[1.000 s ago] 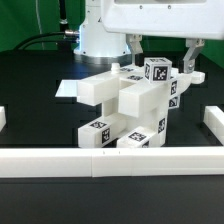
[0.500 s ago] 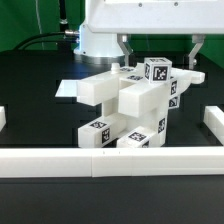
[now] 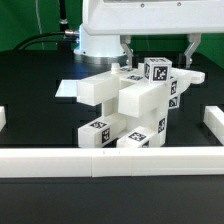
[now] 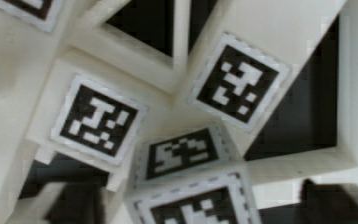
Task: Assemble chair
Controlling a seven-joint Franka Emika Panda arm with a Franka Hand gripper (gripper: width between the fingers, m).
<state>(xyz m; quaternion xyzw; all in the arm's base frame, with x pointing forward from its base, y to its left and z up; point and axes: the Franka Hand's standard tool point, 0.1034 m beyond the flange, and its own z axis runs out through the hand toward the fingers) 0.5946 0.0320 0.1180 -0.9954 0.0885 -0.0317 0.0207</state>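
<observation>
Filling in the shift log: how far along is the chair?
Done: several tagged white parts are joined into one blocky chair, resting tilted on the table. In hand: nothing; the pincer hangs open above its top block. Left: possibly standing it up; whether every part is on, I cannot tell.

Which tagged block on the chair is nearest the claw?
The top block, at the highest point of the chair, right under the open claw. Other tagged blocks, like the front block, sit much lower.

Glossy white parts of the chair (image 4: pixel 274 25) fill the wrist view at close range, several black-and-white square tags (image 4: pixel 243 78) tilted across their faces, dark gaps showing between pieces.
</observation>
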